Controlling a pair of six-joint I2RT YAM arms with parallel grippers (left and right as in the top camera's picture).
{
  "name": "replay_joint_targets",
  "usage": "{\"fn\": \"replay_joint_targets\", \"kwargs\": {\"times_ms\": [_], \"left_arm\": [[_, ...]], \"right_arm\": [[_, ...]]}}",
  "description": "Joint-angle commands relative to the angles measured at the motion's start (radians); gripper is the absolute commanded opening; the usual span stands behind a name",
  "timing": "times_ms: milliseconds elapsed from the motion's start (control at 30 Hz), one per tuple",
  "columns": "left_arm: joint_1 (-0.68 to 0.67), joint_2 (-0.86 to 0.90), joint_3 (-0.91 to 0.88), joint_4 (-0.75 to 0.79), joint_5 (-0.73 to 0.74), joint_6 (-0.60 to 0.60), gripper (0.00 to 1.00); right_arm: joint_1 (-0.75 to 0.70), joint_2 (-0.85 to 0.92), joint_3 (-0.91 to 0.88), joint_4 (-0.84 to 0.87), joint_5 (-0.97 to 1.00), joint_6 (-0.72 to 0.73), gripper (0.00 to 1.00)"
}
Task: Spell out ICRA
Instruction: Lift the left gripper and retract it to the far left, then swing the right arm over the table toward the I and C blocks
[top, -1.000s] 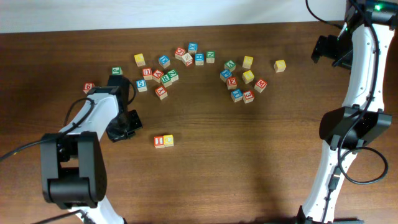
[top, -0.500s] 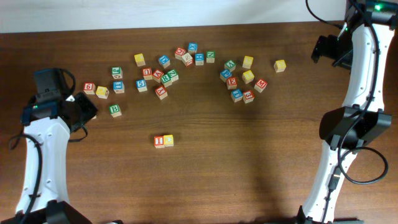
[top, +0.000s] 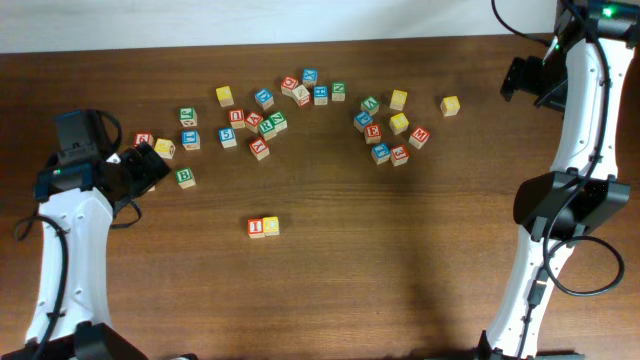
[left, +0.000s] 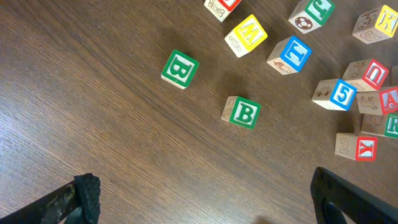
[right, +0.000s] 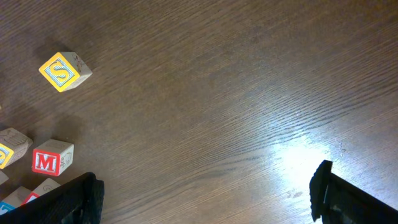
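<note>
The red I cube (top: 256, 227) and the yellow C cube (top: 270, 225) sit side by side, touching, at the table's middle front. In the back cluster the red A cube (top: 253, 120) (left: 390, 99) and the green R cube (top: 266, 128) (left: 393, 124) lie next to each other. My left gripper (top: 145, 165) (left: 205, 190) is open over bare wood at the left side, with nothing between its jaws. Far from all cubes, at the back right, my right gripper (top: 520, 78) (right: 206, 186) also stands open and empty.
Two green B cubes (left: 180, 68) (left: 242, 113), a yellow M (left: 247, 35), a blue T (left: 291, 54) and a blue 5 (left: 336, 94) lie ahead of the left gripper. A second cluster holds a yellow S (right: 64, 70) and a red M (right: 51, 157).
The left arm swung from beside the I and C pair back to the table's left side, and its jaws went from shut to open. The right arm has not moved.
</note>
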Motion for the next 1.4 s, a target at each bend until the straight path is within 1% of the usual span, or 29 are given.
{"fn": "replay_joint_targets", "kwargs": {"times_ms": [0, 800, 1033, 1100, 1200, 1233, 1300, 1333, 1367], "left_arm": [[0.004, 0.002, 0.003, -0.002, 0.011, -0.003, 0.99], [0.004, 0.002, 0.003, -0.002, 0.01, -0.002, 0.99], [0.004, 0.002, 0.003, -0.002, 0.01, -0.002, 0.99], [0.004, 0.002, 0.003, -0.002, 0.01, -0.003, 0.99], [0.004, 0.002, 0.003, -0.002, 0.01, -0.003, 0.99], [0.004, 0.002, 0.003, -0.002, 0.01, -0.002, 1.0], [0.004, 0.002, 0.003, -0.002, 0.01, -0.002, 0.99], [0.004, 0.002, 0.003, -0.002, 0.01, -0.002, 0.99], [0.004, 0.002, 0.003, -0.002, 0.01, -0.003, 0.99]], "right_arm": [[0.006, -0.01, -0.004, -0.002, -0.001, 0.009, 0.98], [0.006, -0.01, -0.004, -0.002, -0.001, 0.009, 0.98], [0.006, -0.01, -0.004, 0.036, -0.002, 0.009, 0.98], [0.006, -0.01, -0.004, 0.06, -0.025, 0.009, 0.98], [0.006, -0.01, -0.004, 0.046, -0.132, 0.004, 0.98], [0.006, -0.011, -0.003, 0.04, -0.169, 0.001, 0.96], [0.007, -0.02, -0.001, 0.016, -0.201, -0.018, 0.56], [0.012, -0.031, -0.001, 0.002, -0.197, -0.018, 0.18], [0.019, -0.046, -0.001, -0.006, -0.19, -0.018, 0.04]]}}
